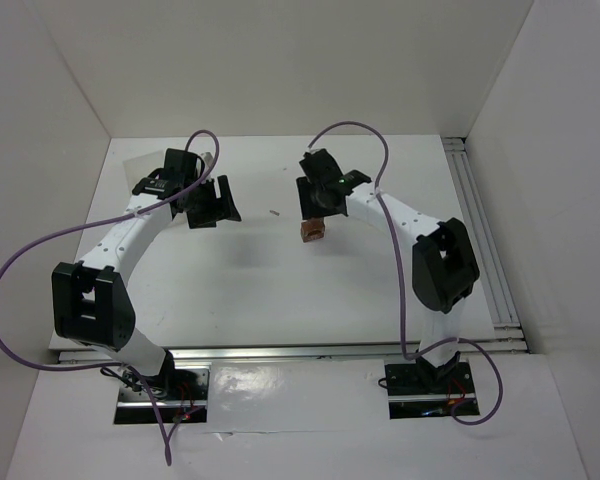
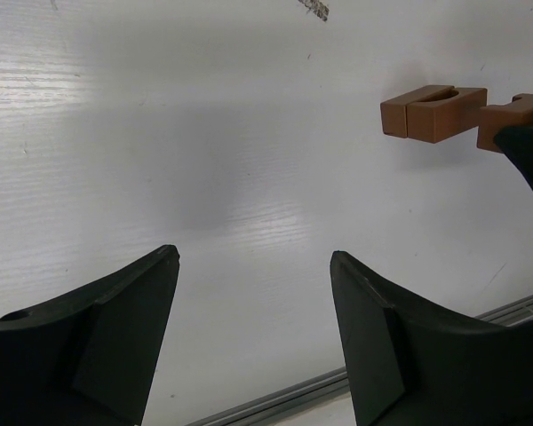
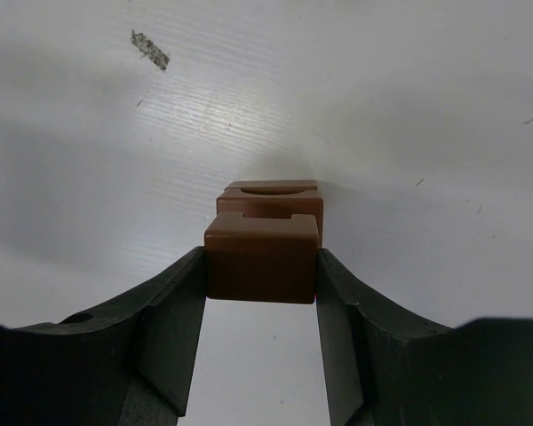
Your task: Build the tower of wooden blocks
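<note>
Near mid-counter, just right of centre and below the right pincer [image 1: 314, 222]: three reddish-brown wood blocks [image 1: 313, 232], counted in both wrist views. First block [image 3: 260, 264], notched on its upper face, clamped between the two dark fingers of that pincer, one finger flat against each side. Second block [image 3: 271, 197], with a shallow curved recess, directly beyond the first, either hard against it or just beside it; contact impossible to tell. Side by side in the left wrist view, the gripped one partly hidden behind a dark fingertip. Left pincer [image 2: 253, 257] spread wide with nothing between its fingers, poised over bare white counter [image 1: 230, 270] toward the back left, well apart from the blocks. One pale sliver [image 1: 274, 212] on the surface between the two pincers. Open room: a broad bare stretch from the blocks toward the arm bases, and more between the two arms. Edges: three white walls, namely left wall [image 1: 40, 150], back wall [image 1: 280, 60] and right wall [image 1: 565, 150]; two metal rails, right rail [image 1: 485, 250] along the right side and near rail [image 1: 280, 352] along the near edge.
</note>
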Robot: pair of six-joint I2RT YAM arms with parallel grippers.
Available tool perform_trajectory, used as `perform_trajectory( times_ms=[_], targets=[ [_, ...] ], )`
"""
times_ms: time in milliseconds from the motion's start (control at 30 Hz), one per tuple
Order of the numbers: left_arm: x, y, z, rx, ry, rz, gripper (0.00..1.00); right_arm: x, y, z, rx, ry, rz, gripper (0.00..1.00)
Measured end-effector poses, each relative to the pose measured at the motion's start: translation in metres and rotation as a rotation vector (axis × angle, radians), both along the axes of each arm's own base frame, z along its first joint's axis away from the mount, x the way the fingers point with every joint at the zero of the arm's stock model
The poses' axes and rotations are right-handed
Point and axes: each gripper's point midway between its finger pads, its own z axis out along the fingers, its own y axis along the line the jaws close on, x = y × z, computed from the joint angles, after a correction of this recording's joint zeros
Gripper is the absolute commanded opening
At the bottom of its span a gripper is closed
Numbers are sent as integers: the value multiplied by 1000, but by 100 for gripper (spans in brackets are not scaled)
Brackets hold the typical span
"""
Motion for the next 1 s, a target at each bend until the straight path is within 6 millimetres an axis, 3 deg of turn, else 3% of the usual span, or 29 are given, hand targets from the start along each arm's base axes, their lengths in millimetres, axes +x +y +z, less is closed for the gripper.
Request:
perform_trajectory(
  times_ms=[133,433,700,1000],
  targets=[
    [0,0,0,1,0,0,81,2,5,2,-2,-13,-5,44],
    [0,0,0,1,0,0,81,2,7,-18,-31,20,-18,44],
    [0,0,0,1,0,1,81,8,8,-11,-27,-1,-30,44],
    [0,0,0,2,0,1,81,6,12,-16,-35,6,-22,44]
  ],
)
